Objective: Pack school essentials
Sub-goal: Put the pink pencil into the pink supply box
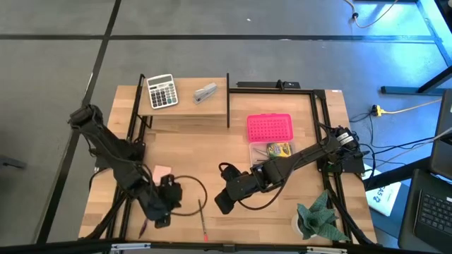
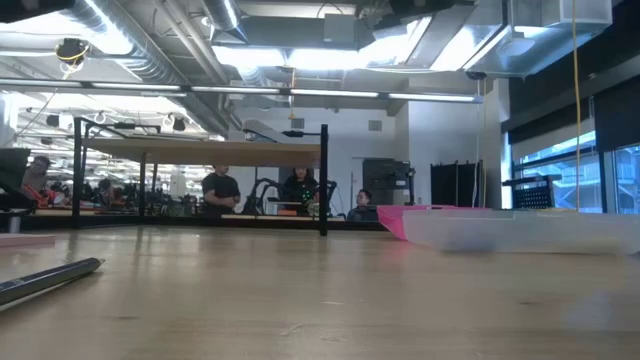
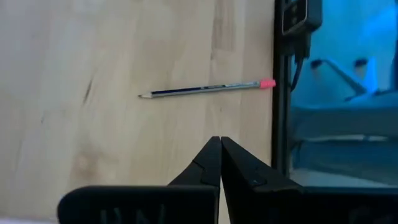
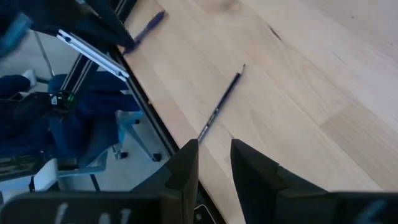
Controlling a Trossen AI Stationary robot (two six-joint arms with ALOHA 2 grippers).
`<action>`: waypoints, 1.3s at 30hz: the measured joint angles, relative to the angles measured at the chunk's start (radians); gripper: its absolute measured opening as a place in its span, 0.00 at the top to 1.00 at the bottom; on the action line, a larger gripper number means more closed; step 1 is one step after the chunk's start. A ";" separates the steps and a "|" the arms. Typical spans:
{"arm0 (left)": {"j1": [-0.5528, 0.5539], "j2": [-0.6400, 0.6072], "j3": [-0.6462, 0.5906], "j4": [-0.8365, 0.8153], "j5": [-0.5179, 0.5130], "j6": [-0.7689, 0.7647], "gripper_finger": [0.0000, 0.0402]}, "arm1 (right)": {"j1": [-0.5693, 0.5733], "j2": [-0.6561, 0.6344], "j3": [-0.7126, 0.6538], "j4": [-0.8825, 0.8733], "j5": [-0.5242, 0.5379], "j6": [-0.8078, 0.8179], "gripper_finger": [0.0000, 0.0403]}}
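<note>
one pencil (image 1: pixel 203 219) lies at bench (image 1: pixel 212 148) 6 o'clock edge. right claw (image 1: pixel 222 202), fingers parted, just at its 2 o'clock: align across shaft, descend square. left claw (image 1: pixel 164 218) pinched closed, empty.

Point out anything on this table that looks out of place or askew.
Little stands out. A thin pencil with a pink eraser lies loose near the table's front edge, by the black frame rail, so a nudge might roll it off. The clear case with the pink lid sits open; nothing looks spilled or damaged.
</note>
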State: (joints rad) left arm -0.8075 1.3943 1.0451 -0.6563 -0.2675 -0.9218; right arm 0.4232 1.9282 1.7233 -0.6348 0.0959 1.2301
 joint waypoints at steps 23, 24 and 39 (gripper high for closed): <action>-0.014 0.297 0.000 0.191 0.000 0.087 1.00 | 0.003 0.000 0.000 -0.007 -0.243 -0.198 0.76; -0.013 0.305 0.000 0.199 0.000 0.086 1.00 | 0.004 0.000 0.000 -0.008 -0.250 -0.216 0.76; 0.003 0.357 0.000 0.328 -0.011 0.092 1.00 | 0.024 0.002 0.000 -0.005 -0.278 -0.425 0.76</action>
State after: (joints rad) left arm -0.8041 1.7509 1.0447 -0.3287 -0.2784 -0.8295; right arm 0.4473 1.9301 1.7233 -0.6399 -0.1818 0.8048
